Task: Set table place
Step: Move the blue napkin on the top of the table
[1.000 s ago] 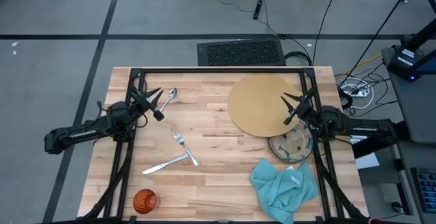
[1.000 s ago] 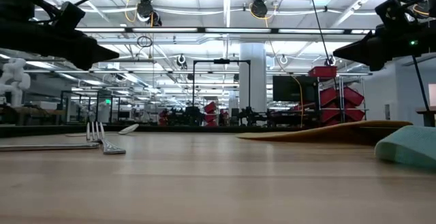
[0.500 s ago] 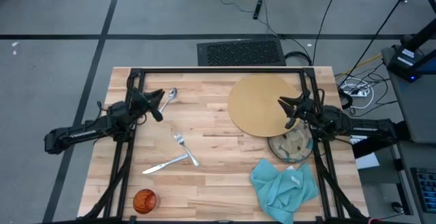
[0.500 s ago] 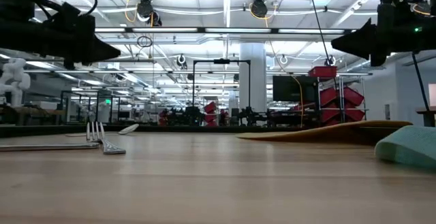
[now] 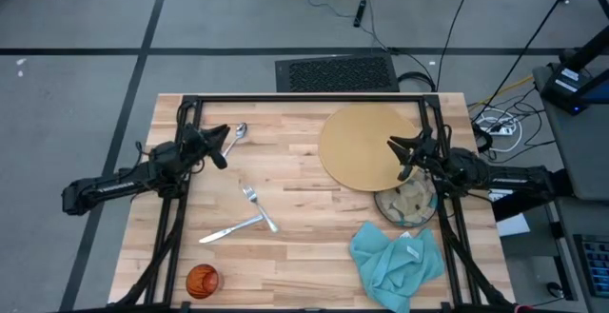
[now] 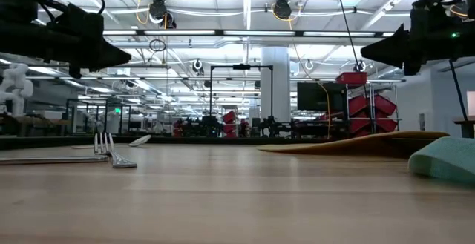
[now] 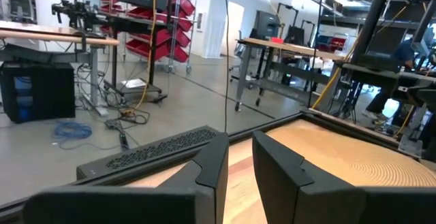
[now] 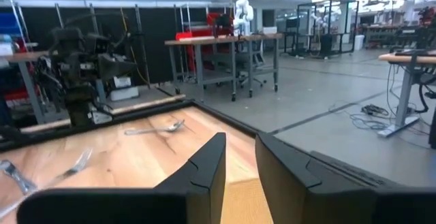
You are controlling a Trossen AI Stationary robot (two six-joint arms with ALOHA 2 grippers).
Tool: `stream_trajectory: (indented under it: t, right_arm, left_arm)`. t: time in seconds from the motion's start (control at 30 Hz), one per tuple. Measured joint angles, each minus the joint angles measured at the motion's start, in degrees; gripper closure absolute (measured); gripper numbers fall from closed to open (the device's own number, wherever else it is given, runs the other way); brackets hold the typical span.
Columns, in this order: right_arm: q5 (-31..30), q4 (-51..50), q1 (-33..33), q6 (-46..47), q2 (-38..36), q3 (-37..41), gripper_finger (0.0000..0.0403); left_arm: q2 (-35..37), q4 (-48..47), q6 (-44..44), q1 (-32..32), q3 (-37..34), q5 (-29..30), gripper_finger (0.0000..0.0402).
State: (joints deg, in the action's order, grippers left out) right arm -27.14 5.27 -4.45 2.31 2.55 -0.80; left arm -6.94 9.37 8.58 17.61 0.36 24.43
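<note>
Seven pieces of the place setting lie scattered on the table [image 5: 304, 256] with nothing yet arranged, so you are looking at the opening step. Taking the round tan mat [image 5: 366, 146] as your landmark and reading left to right: the orange cup [image 5: 202, 280] sits far to its left at the near corner; the left gripper [image 5: 221, 145] hovers well to the mat's left, empty, its fingers [image 7: 214, 166] parted by only a narrow gap; the spoon [image 5: 237, 134] lies just beside that gripper; the fork [image 5: 257, 206] and knife [image 5: 228, 230] cross each other between cup and mat. The right gripper [image 5: 402, 151] hangs above the mat's right edge, also holding nothing, its fingers [image 8: 211, 166] a sliver apart. The glass bowl [image 5: 407, 204] touches the mat's near-right rim, and the teal napkin [image 5: 392, 261] lies just nearer than the bowl. Your next move is probably raising both arms and drawing them back toward the table's far corners.
</note>
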Motion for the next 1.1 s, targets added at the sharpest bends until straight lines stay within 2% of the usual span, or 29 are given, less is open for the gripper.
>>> stream_trajectory:
  t: [0.2,0.3,0.37,0.5,0.7,0.9,1.1]
  right_arm:
    - [-0.4,-0.8,0.0,-1.9,0.5,0.0,0.033]
    - [-0.6,1.2,-0.1,-3.5,0.5,-0.2,0.033]
    - [-0.5,-1.8,-0.6,-5.6,1.2,-4.0,0.0329]
    - [-1.5,-17.2,-3.0,-7.2,6.8,-23.6,0.0322]
    - [-1.8,-35.7,-4.7,-11.7,24.3,-51.6,0.0294]
    - [-1.8,-47.6,-7.9,-14.9,42.8,-71.9,0.0269]
    - [-1.1,-63.2,-12.8,-15.2,55.2,-93.1,0.0261]
  left_arm:
    - [-0.1,-0.9,0.1,0.0,0.0,0.3,0.0349]
    - [-0.3,-1.8,-1.3,0.0,0.1,-5.0,0.0349]
    - [-1.5,-3.4,-5.2,0.3,2.6,-8.5,0.0349]
    - [-7.7,-10.0,-12.8,1.7,18.1,-7.8,0.0349]
    - [-25.0,-27.3,-19.8,3.1,44.2,-7.6,0.0331]
    - [-41.5,-35.8,-23.3,4.6,62.5,-8.0,0.0291]
    - [-51.0,-42.0,-25.6,6.4,77.8,-8.9,0.0268]
